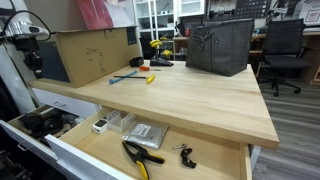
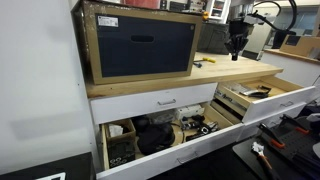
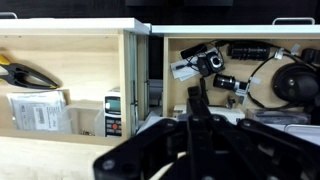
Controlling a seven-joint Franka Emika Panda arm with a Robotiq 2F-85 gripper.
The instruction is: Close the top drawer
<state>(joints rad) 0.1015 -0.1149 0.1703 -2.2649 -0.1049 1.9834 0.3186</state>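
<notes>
The top drawer's whitish front (image 2: 165,100) with its handle sits flush under the tabletop, above the deep drawer. Its light-wood inside and colourful clutter are hidden. My gripper (image 2: 236,50) hangs above the open deep drawer, well clear of the drawer fronts. It also shows in an exterior view (image 1: 33,62) beside the cardboard box. In the wrist view the gripper (image 3: 196,95) has its fingers together and holds nothing.
The deep drawer with black things (image 2: 160,135) (image 3: 250,75) stands open. The wider drawer with yellow-handled pliers (image 1: 140,155) (image 2: 255,95) (image 3: 25,75) is open too. A cardboard box (image 1: 85,52) and a dark bag (image 1: 220,45) stand on the table (image 1: 190,95).
</notes>
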